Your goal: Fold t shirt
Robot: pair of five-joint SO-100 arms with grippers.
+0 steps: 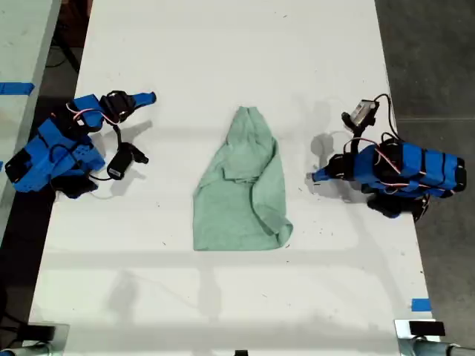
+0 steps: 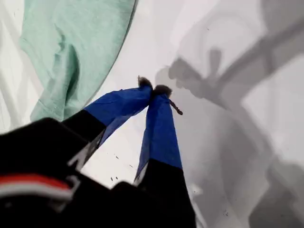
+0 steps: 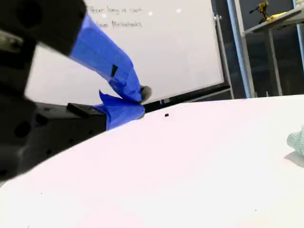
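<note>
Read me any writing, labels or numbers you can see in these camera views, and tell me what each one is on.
Handwriting on the whiteboard in the second wrist view: two faint lines, too blurred to read.
The t shirt, table, my first gripper and my second gripper: no text visible.
The blue tape on the table's edge: no writing visible.
</note>
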